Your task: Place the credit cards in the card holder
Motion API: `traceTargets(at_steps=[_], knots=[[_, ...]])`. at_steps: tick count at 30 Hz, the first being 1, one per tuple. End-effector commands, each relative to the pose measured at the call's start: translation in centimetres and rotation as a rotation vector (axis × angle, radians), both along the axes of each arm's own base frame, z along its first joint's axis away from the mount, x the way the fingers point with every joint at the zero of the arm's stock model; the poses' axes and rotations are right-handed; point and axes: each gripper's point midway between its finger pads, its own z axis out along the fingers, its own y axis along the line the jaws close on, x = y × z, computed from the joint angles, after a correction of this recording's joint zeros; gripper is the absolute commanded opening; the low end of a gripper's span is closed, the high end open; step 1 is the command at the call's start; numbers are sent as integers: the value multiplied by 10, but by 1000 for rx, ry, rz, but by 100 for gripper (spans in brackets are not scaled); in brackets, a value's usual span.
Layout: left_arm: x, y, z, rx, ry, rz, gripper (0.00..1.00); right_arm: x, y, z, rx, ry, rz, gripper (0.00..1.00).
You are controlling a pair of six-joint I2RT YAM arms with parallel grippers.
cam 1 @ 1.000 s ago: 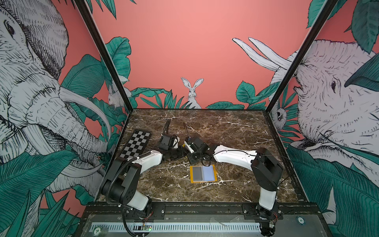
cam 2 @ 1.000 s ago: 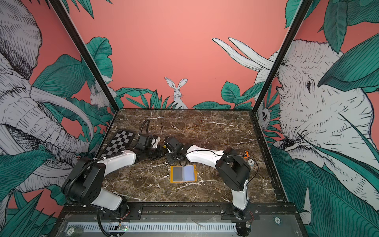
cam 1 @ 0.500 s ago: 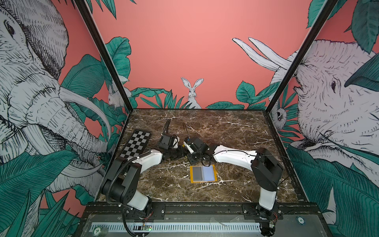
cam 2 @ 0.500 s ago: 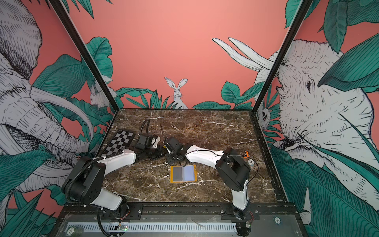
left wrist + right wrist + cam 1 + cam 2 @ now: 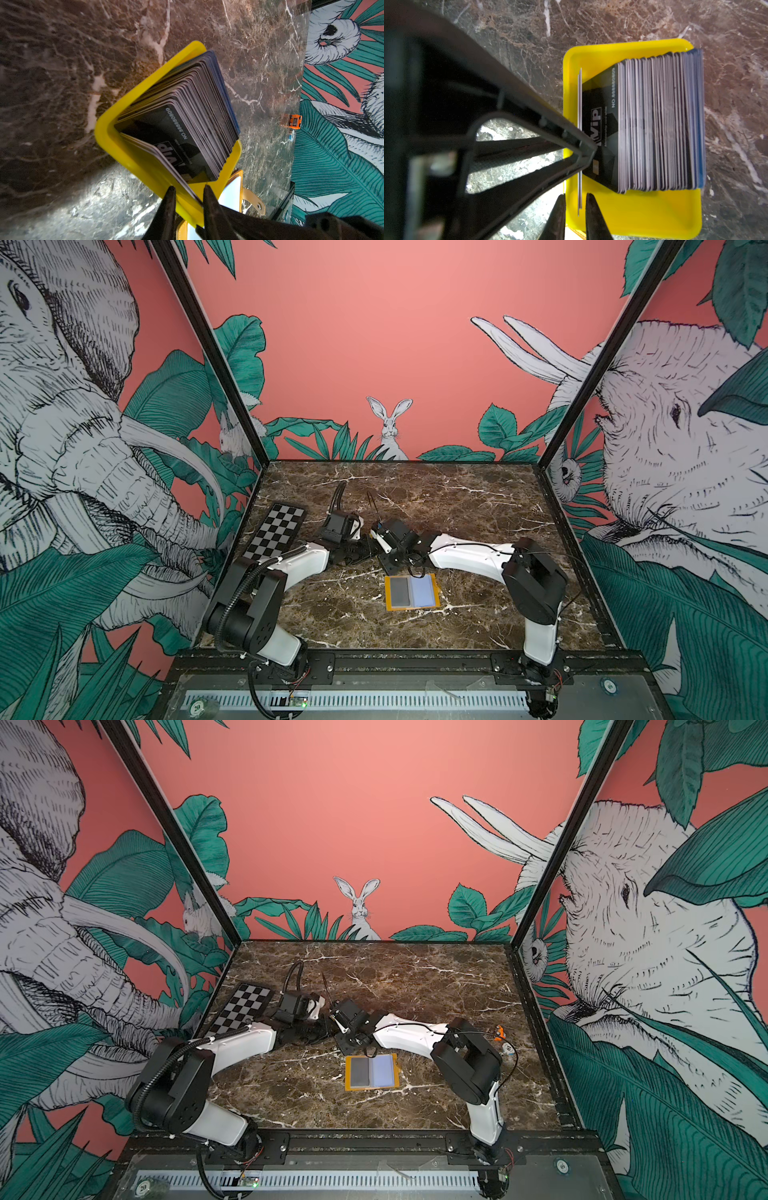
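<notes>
The credit cards (image 5: 197, 116) stand as a leaning stack (image 5: 660, 124) in a yellow tray (image 5: 633, 212), black "VIP" face showing. Two cards (image 5: 579, 104) lean apart from the stack against the tray's near wall (image 5: 116, 133). My left gripper (image 5: 189, 192) is part open across that wall and the two cards, one finger outside the tray and one inside. My right gripper (image 5: 575, 202) stands narrowly open astride the two cards' end, with gaps on both sides. The card holder (image 5: 411, 591) lies open on the table in both top views (image 5: 372, 1071), just in front of both grippers (image 5: 363, 551).
A checkerboard plate (image 5: 276, 533) lies at the left of the marble table (image 5: 243, 1011). A small orange object (image 5: 498, 1031) sits near the right wall (image 5: 294, 121). The left gripper's fingers (image 5: 529, 116) fill one side of the right wrist view. Printed walls enclose three sides.
</notes>
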Motion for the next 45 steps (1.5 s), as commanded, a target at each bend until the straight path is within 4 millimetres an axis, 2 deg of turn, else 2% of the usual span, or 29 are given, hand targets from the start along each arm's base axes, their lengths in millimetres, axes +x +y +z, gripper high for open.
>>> traceTargets(at_steps=[1,8,18,24,26,28,39,41,45], knots=[[1,1,1,-2,11,9,26,6,7,5,-7,-39,9,17],[2,2,9,-7,-9,14,26,9,8,9,-8,-56,12,13],[2,1,7,-16,-2,13,29,7,0,15,-8,-66,2,9],[4,3,9,-10,-13,19,30,5,-9,18,-27,-80,-9,9],[5,3,9,-9,-13,18,30,5,-12,17,-32,-81,-10,12],[5,2,8,-12,-8,16,31,5,-11,19,-27,-81,-12,14],[7,0,8,-20,-7,13,33,2,-7,23,4,-67,-13,14],[7,0,8,-22,-7,11,33,-3,-13,12,-14,-48,-18,14],[7,-2,5,-24,4,3,33,-6,-14,11,0,-38,-22,14]])
